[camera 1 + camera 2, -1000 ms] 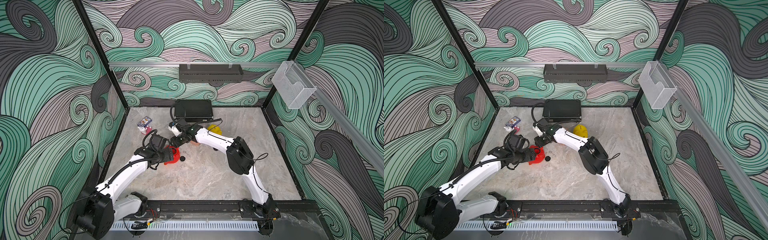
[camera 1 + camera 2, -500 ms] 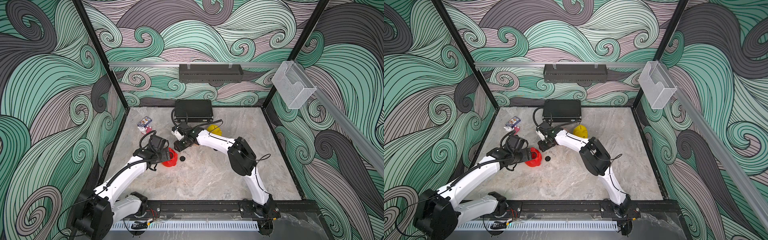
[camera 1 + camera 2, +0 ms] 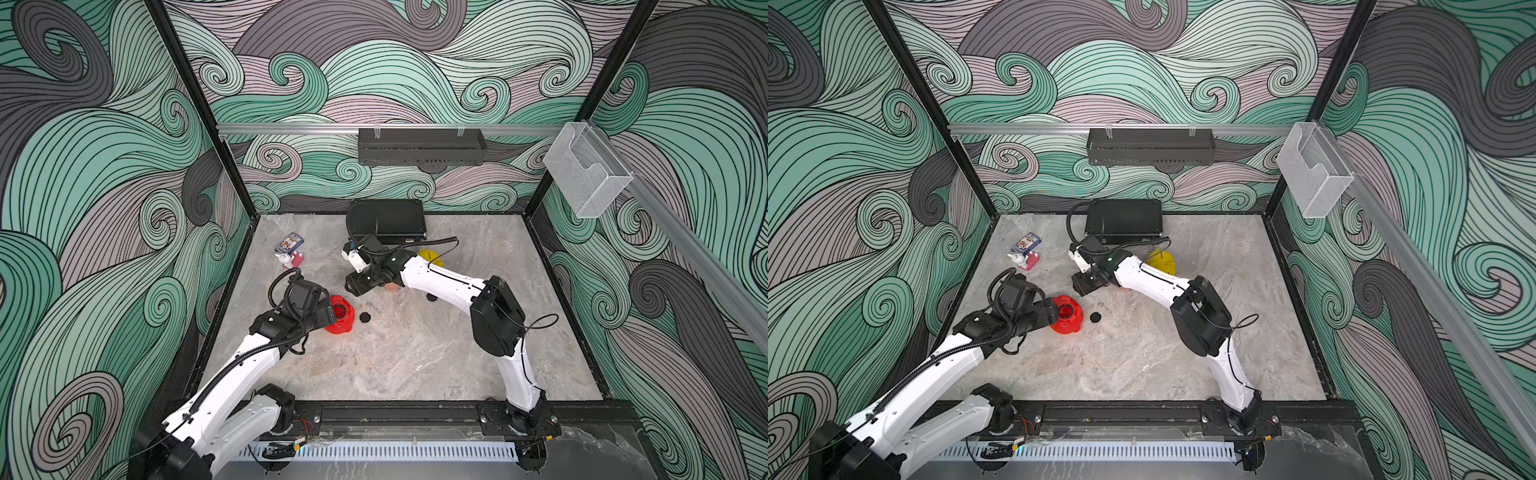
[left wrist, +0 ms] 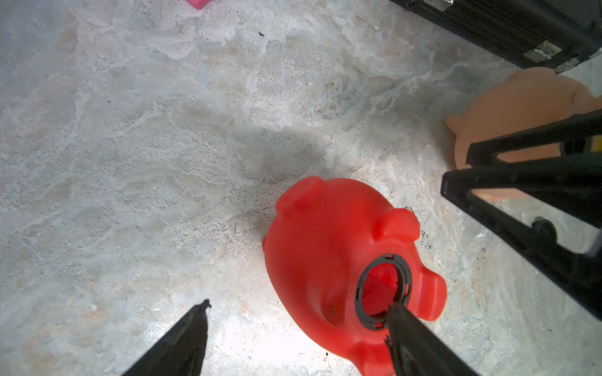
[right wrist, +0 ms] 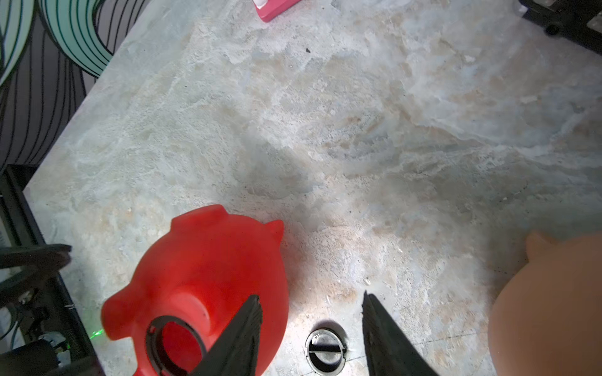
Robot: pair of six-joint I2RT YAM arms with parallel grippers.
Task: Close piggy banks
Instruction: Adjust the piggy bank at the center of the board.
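Our glossy red plastic piggy bank (image 3: 341, 319) is unplugged, left gripper (image 4: 298, 304) spread, both fingertips clear above it. The small round black plug (image 3: 365, 317) lies at its three o'clock in a top view, on the table well below the right gripper's (image 5: 311, 295) parted fingers; an off-centre pinch could flick it away.

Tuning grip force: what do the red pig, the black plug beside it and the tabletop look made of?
Red pig: moulded plastic, smooth, semi-glossy; even colour, soft highlights, rounded legs.
Black plug: plastic or rubber, cannot tell which; dull sheen, slotted face.
Tabletop: stone-look, matte; grey-beige veining, possibly printed laminate rather than real marble.
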